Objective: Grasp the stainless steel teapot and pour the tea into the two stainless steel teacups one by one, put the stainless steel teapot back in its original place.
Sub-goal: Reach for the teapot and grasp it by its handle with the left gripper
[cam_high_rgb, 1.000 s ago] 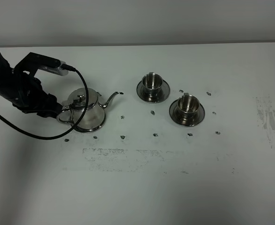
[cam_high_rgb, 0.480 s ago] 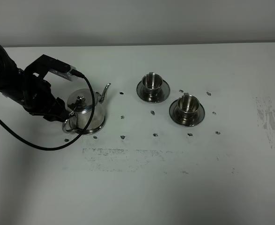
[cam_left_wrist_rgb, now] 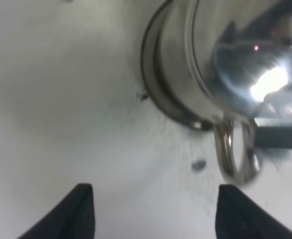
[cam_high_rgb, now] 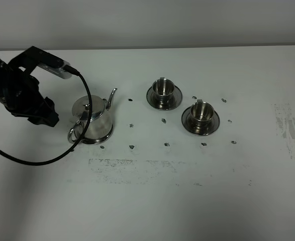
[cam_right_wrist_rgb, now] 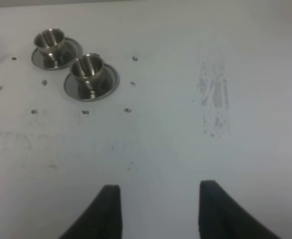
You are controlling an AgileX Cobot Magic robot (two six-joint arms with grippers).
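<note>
The stainless steel teapot (cam_high_rgb: pixel 93 119) stands upright at the left of the table. Its spout points toward the back and its loop handle (cam_high_rgb: pixel 74 133) toward the front left. My left gripper (cam_high_rgb: pixel 50 117) is open and empty, a little left of the pot and clear of it. The left wrist view shows the gripper (cam_left_wrist_rgb: pixel 155 188) short of the handle (cam_left_wrist_rgb: pixel 235 155). The two stainless steel teacups (cam_high_rgb: pixel 162 87) (cam_high_rgb: pixel 202 111) sit on saucers right of the pot and also appear in the right wrist view (cam_right_wrist_rgb: pixel 49 42) (cam_right_wrist_rgb: pixel 87 66). No tea can be made out. My right gripper (cam_right_wrist_rgb: pixel 159 185) is open over bare table.
Small dark marks dot the white table (cam_high_rgb: pixel 152 201) around the pot and cups. Scuffed grey patches lie in front of the teapot (cam_high_rgb: pixel 132 165) and at the far right (cam_high_rgb: pixel 288 128). A black cable (cam_high_rgb: pixel 46 159) loops from my left arm past the pot's handle.
The teapot swung so its spout points back instead of right, then stayed put. My left gripper drew away leftward from the handle, still open.
</note>
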